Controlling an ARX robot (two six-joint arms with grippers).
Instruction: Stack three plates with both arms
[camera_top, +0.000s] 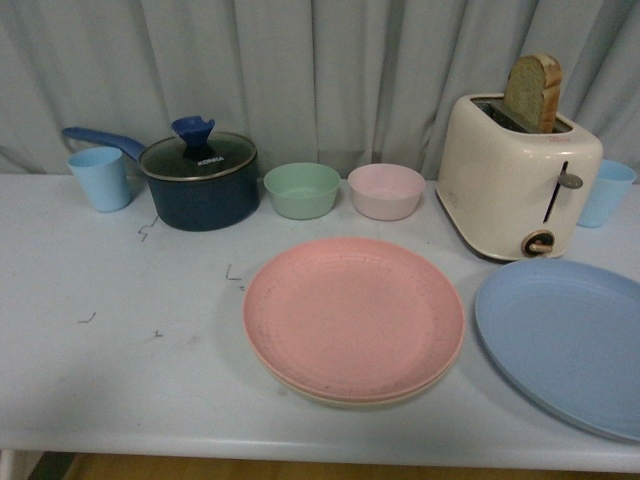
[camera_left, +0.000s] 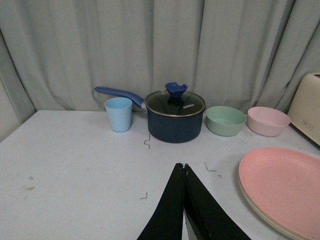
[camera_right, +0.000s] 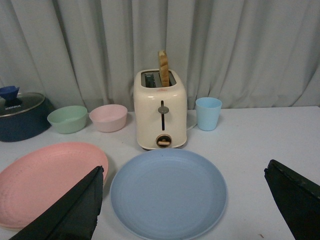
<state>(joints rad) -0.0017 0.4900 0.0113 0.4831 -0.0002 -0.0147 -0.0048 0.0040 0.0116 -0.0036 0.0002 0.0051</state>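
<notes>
Just in front of the toaster (camera_top: 520, 170), on my side of it, the blue plate (camera_top: 565, 340) is lying flat on the table (camera_top: 120, 330). Its far rim is sitting just beside the toaster's base, with no clear gap showing in the right wrist view. Forward and left of the toaster, the pink plate (camera_top: 352, 315) is resting on the beige plate (camera_top: 345, 402), rims nearly matched, so blue is the one left to stack.

Right jaws are hanging spread wide, one on either side of the blue plate's near half, not touching it. Left jaws are pressed together on nothing, hovering over bare table well left of the toaster, beside the pink plate.

I'm judging the blue plate stiff, light and matte, so gripping fine, but likely sliding on the smooth table if nudged. It's shallow and the rim is sitting low, so I'm planning to pinch the near rim, one jaw under the lip, and I'm expecting droop from a one-edge hold. Can't tell the material.

The toaster and the blue cup (camera_top: 605, 190) beside it are blocking the far side. The plate's near rim is lying close to the table's front edge, and its right side is running out of the front view. The path from in front of the toaster over to the pink plate is looking open, with the pink bowl (camera_top: 386, 190) standing well behind it.
</notes>
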